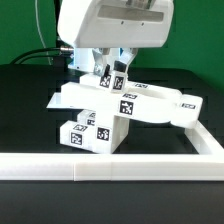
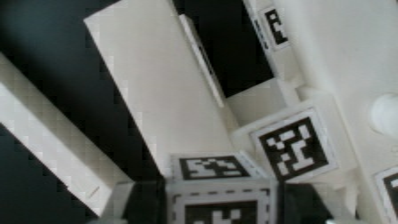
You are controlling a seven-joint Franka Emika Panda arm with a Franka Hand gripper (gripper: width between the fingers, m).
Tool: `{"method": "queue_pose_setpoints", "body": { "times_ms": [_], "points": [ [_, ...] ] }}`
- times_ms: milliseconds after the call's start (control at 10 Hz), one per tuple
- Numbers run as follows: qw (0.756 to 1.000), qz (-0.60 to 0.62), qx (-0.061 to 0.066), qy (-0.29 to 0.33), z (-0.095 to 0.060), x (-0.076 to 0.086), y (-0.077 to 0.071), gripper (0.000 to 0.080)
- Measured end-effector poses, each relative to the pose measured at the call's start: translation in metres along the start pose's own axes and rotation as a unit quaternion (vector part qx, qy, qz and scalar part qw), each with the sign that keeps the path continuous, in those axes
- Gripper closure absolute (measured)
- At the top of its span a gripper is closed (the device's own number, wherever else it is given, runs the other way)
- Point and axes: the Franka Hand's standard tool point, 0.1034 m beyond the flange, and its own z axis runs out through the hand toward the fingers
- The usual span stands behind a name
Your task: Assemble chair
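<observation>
The end effector [image 1: 112, 66] hangs straight down over the middle of the counter [image 1: 28, 115], closed on a small tagged piece [image 1: 112, 76] of the chair. In the exterior view its grey fingers sit on either side of that piece, whose black-and-white squares show between them.

The rest of the chair parts [image 1: 105, 112] are gathered in one cluster right beneath it. A flat panel [image 1: 82, 98] lies on top, tilted so that its end toward the exterior view's left sits higher. Under it stands a block [image 1: 88, 135] with tags on its near face. A long white part [image 1: 172, 104] reaches out from the cluster toward the exterior view's right, ending close to the white border rail [image 1: 110, 168]. That rail runs along the front of the counter and turns back along the right side.

The wrist view is blurred. It shows the held piece [image 2: 217, 168] with its tag facing the camera, a second tag [image 2: 294, 142] on a neighbouring white face, and a long white panel edge [image 2: 169, 90] running away over the dark counter. Whether the held piece touches the panel below it cannot be told.
</observation>
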Motion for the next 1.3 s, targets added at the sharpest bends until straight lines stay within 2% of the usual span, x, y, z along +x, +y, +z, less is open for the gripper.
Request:
{"method": "queue_pose_setpoints", "body": {
  "times_ms": [100,200,400,500,900,1100,1200,1300],
  "points": [
    [0.999,0.041,0.012,-0.003,0.001,-0.003,-0.001,0.0517],
    [0.994,0.092,0.048,-0.020,0.004,-0.012,0.003,0.0517],
    [0.978,0.180,0.100,-0.029,0.006,-0.015,0.007,0.0517],
    [0.969,0.220,0.111,-0.027,0.006,-0.015,0.007,0.0517],
    [0.937,0.330,0.106,-0.038,0.005,-0.013,0.006,0.0517],
    [0.884,0.442,0.149,-0.026,0.009,-0.021,0.016,0.0517],
    [0.868,0.475,0.146,-0.001,0.009,-0.022,0.020,0.0517],
    [0.861,0.487,0.144,0.018,0.010,-0.023,0.020,0.0517]
  ]
}}
